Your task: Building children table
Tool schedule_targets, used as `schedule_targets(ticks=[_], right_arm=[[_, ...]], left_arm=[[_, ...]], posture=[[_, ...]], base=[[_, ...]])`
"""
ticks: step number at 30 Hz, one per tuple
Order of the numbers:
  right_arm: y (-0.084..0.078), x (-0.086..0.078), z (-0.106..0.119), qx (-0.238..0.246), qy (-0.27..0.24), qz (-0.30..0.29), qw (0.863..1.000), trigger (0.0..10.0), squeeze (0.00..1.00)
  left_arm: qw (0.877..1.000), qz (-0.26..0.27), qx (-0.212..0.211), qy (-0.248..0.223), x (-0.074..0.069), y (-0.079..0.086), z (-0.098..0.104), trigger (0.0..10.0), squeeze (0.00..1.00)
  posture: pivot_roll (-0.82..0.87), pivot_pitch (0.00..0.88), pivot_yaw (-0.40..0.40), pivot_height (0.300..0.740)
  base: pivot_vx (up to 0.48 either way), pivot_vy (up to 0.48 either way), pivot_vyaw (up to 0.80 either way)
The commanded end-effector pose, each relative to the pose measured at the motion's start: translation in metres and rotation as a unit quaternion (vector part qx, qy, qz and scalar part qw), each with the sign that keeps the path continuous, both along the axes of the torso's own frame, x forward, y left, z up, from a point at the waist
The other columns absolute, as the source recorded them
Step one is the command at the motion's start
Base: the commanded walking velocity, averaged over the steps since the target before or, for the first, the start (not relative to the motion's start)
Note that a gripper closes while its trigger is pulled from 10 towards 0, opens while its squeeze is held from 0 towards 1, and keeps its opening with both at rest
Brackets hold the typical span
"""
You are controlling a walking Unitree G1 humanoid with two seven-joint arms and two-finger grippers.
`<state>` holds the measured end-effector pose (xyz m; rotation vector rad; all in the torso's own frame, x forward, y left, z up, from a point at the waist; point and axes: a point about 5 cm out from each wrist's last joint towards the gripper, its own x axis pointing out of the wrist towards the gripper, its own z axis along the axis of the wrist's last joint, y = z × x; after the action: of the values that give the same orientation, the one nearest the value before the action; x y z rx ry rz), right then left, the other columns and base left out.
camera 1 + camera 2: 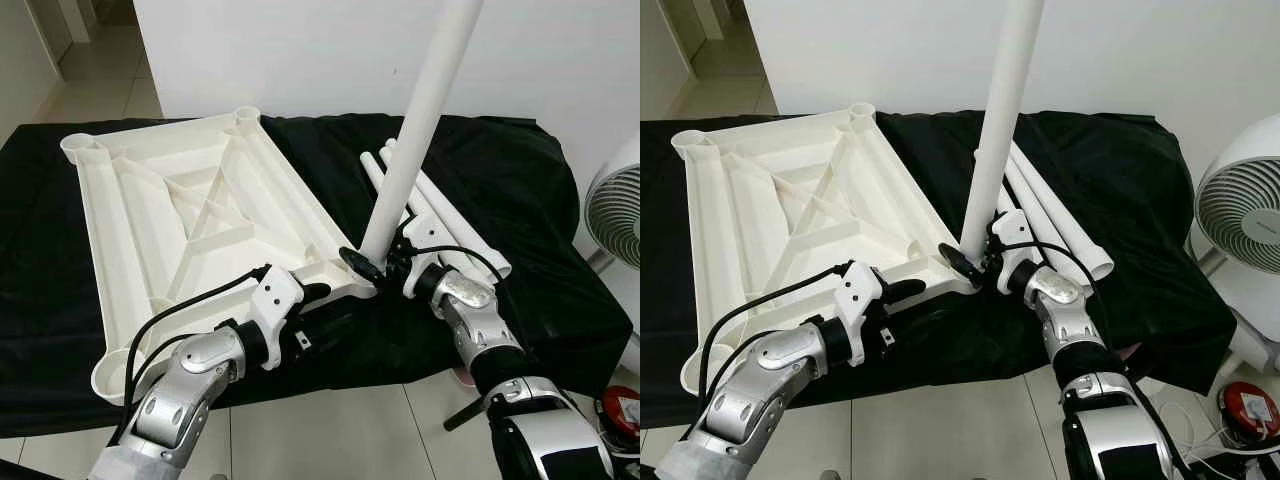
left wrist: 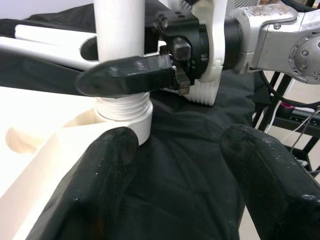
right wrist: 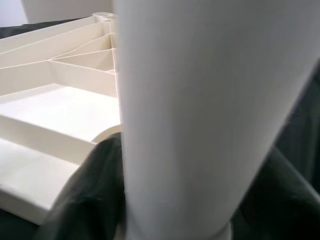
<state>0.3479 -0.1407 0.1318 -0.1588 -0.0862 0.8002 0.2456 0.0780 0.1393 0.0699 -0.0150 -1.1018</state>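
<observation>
the right gripper (image 1: 378, 266) is clamped round a white leg (image 1: 420, 120) standing upright in the corner socket of the upturned tabletop (image 1: 190, 210). the left gripper (image 2: 175, 165) sits just beside that corner, fingers spread wide over the black cloth (image 1: 500, 170).

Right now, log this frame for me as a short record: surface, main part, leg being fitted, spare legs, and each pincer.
surface: black cloth over a raised platform
main part: white tabletop, upside down, ribs up, sockets at corners
leg in work: white leg standing tilted in the near right corner socket, threads still showing
spare legs: white tubes lying on the cloth beside the tabletop
right pincer: shut on the leg's base
left pincer: open, at the tabletop's near edge by the socket
</observation>
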Motion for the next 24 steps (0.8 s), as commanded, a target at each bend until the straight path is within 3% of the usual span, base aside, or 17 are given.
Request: schedule_targets(ticks=[1, 10, 11, 15, 18, 24], right_arm=[[-0.002, 0.001, -0.003, -0.014, 0.008, 0.007, 1.000, 0.0, 0.00], [-0.001, -0.002, -0.014, -0.008, 0.033, 0.015, 0.999, 0.0, 0.00], [0.000, -0.003, -0.016, -0.003, 0.039, 0.009, 0.999, 10.0, 0.00], [0.001, -0.003, -0.018, 0.010, 0.045, -0.004, 0.999, 10.0, 0.00], [0.001, 0.000, -0.023, 0.025, 0.047, -0.083, 0.995, 10.0, 0.00], [0.009, -0.003, -0.025, 0.054, 0.045, -0.137, 0.988, 10.0, 0.00]], left_arm=[[1.000, 0.026, 0.004, -0.004, 0.003, 0.001, -0.001, 10.0, 0.00], [1.000, 0.023, 0.007, -0.008, 0.002, 0.001, -0.001, 10.0, 0.00], [1.000, 0.022, 0.008, -0.009, 0.002, 0.001, -0.001, 10.0, 0.00], [1.000, 0.022, 0.008, -0.010, 0.002, 0.001, -0.001, 10.0, 0.00], [1.000, 0.021, 0.009, -0.010, 0.001, 0.001, -0.001, 10.0, 0.00], [1.000, 0.022, 0.007, -0.007, -0.001, 0.001, -0.002, 10.0, 0.00]], posture=[[-0.03, 0.000, -0.027, 0.740], [-0.03, 0.000, -0.024, 0.740], [-0.03, 0.000, -0.025, 0.740], [-0.03, 0.000, -0.025, 0.740], [-0.03, 0.000, -0.029, 0.740], [-0.03, 0.000, -0.029, 0.740]], base=[[0.000, 0.000, 0.00], [0.000, 0.000, 0.00], [0.000, 0.000, 0.00], [0.000, 0.000, 0.00], [0.000, 0.000, 0.00], [0.000, 0.000, 0.00]])
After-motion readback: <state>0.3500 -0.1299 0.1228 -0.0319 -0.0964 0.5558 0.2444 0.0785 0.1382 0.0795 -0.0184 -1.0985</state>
